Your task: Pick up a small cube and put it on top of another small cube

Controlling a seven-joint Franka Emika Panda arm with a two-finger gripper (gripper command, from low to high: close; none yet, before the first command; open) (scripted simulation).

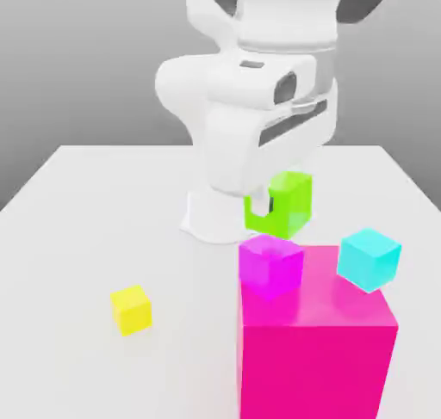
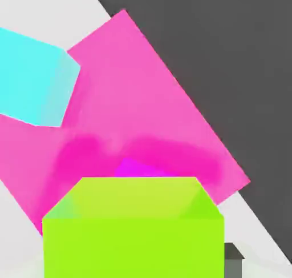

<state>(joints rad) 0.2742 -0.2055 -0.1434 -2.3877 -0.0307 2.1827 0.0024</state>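
Observation:
The small lime-green cube (image 1: pixel 293 204) is up at my gripper (image 1: pixel 269 204), directly over a small magenta cube (image 1: pixel 270 267). That magenta cube sits on a big pink block (image 1: pixel 319 340). Whether the green cube rests on the magenta one or hangs just above it I cannot tell. In the hand view the green cube (image 2: pixel 134 237) is close in front. A sliver of the magenta cube (image 2: pixel 137 169) peeks out behind it, on the pink block (image 2: pixel 148 88).
A cyan cube (image 1: pixel 369 258) stands on the pink block's edge at the exterior view's right, also seen in the hand view (image 2: pixel 34 80). A small yellow cube (image 1: pixel 131 309) lies on the white table (image 1: pixel 86 219) toward the exterior view's left. The arm's white base (image 1: pixel 207 215) stands behind.

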